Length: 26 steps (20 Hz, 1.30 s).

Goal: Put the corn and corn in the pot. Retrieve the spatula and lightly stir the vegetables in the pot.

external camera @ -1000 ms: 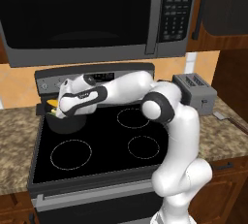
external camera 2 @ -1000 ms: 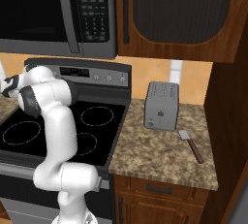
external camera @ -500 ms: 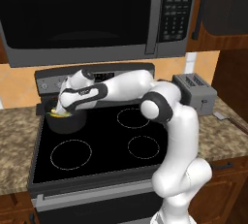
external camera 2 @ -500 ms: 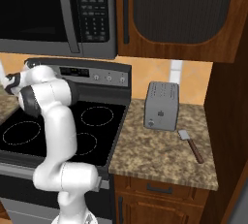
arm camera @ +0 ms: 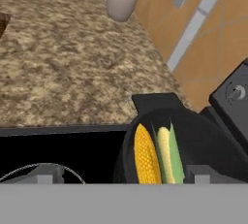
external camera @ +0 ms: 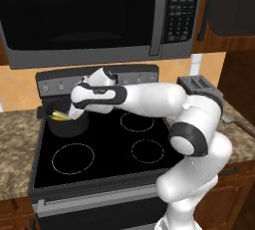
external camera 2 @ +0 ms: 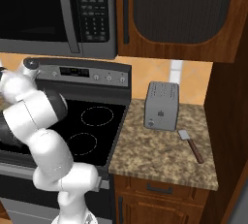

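Though elsewhere hidden, spatula [external camera 2: 190, 144] beside toaster [external camera 2: 161, 105].

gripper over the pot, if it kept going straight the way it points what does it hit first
Most likely the two corn cobs lying side by side in the pot, right ahead of the open gripper. Depth is unclear, so the pot's near rim could come first.

No text on the microwave [external camera 2: 58, 14] panel is legible.

1. Two slim yellow corn cobs with green husk [arm camera: 147, 156], side by side in one round dark grey metal pot [arm camera: 203, 143].
2. One boxy silver toaster [external camera 2: 162, 105].
3. One red-handled grey spatula [external camera 2: 191, 145].
4. One beige utensil cup [arm camera: 119, 3].
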{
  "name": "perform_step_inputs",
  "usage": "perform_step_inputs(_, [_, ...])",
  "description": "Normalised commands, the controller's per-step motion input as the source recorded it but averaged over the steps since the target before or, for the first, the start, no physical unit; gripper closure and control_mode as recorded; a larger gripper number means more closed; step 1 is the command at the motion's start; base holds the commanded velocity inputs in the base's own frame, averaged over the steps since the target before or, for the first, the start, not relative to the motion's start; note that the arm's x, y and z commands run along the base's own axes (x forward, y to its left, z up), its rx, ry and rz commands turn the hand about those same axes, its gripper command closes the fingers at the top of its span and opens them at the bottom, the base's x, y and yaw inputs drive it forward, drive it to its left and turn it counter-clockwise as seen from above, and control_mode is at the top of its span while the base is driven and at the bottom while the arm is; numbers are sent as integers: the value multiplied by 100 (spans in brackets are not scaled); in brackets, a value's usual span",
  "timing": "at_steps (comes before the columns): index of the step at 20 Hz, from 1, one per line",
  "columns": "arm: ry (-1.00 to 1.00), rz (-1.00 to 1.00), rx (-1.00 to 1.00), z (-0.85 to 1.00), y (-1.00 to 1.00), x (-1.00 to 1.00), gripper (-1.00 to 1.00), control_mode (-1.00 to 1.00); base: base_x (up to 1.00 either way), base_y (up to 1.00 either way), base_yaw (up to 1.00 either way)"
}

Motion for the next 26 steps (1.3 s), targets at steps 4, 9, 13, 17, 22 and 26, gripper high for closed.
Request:
perform_step_inputs(4, [9,-8,18,46,-83,-100,-100,-100,0,0,0])
perform_step_inputs(9, [23,-26,6,86,-98,-83,-100,-100,0,0,0])
perform_step_inputs(13, [37,-40,0,93,-100,-42,-100,-100,0,0,0])
perform_step_inputs(17, [41,-42,0,54,-100,-27,-100,-100,0,0,0])
perform_step_inputs(22, [32,-52,15,23,-100,-25,-100,-100,0,0,0])
perform_step_inputs(26, [20,-66,34,1,-89,-20,-100,-100,0,0,0])
